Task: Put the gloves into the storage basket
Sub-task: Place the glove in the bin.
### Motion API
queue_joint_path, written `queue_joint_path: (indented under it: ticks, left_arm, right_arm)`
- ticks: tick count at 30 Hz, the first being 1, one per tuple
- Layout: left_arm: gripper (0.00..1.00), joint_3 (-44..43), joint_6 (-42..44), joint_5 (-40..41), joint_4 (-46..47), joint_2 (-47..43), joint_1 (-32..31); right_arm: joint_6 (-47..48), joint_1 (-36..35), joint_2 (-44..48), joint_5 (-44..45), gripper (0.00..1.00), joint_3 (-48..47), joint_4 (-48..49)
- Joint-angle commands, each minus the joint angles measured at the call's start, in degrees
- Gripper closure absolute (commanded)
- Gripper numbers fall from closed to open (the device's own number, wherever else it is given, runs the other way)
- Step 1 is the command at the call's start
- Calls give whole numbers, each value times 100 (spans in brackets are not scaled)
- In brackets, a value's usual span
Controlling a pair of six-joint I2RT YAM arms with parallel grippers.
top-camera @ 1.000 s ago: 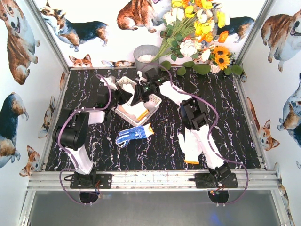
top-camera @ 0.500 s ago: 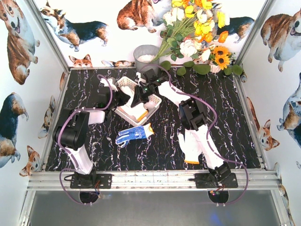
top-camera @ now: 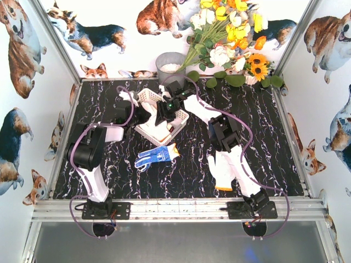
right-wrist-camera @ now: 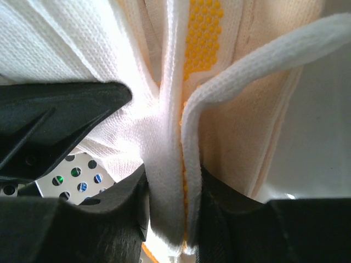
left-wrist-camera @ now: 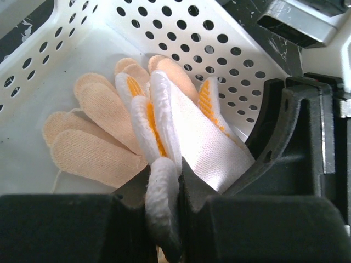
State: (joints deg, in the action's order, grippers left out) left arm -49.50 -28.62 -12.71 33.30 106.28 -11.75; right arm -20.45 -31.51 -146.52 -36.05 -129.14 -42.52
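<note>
The white storage basket [top-camera: 176, 127] stands at the back middle of the table. Both grippers are down inside it. My left gripper [top-camera: 147, 114] [left-wrist-camera: 164, 183] is shut on a fold of a white glove with yellow dots [left-wrist-camera: 205, 145]. My right gripper [top-camera: 167, 111] [right-wrist-camera: 173, 189] is partly open, closing on the same kind of white yellow-dotted glove [right-wrist-camera: 66, 49], close against the left gripper. A cream glove [left-wrist-camera: 90, 129] lies flat on the basket floor [left-wrist-camera: 33, 159]. A blue-dotted glove [top-camera: 156, 156] lies on the table in front of the basket. A white glove with an orange cuff [top-camera: 221, 171] lies partly under the right arm.
A grey metal bucket [top-camera: 170, 66] stands just behind the basket. A bunch of flowers [top-camera: 230, 33] leans at the back right. Metal rails and corgi-print walls close in the black marbled table [top-camera: 274, 148].
Both grippers have shifted slightly inside the basket, the left still shut on the glove, the right now partly open and closing on it. The left arm's elbow has moved a little to the right. The gloves on the table have not moved.
</note>
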Motion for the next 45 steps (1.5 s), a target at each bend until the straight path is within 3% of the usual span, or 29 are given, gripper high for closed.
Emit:
queue_joint_path:
  ticks: [1,12,20,45]
  left_arm:
    - [100,-229,243,114,-140,162,111]
    - [100,-209,-257,-156,-100,-138,144]
    - [100,-268,-375,-206,-314,-368,179]
    - [100,-298,-528,-161,460,222,269]
  right_arm:
    - [149,83,170,432,69,-91,39]
    - [-35,75,489,193,88,-227,-233]
    - [-198,75,655,-143,93,-390,-406]
    - [223,184,-85,50,94,-1306,-370]
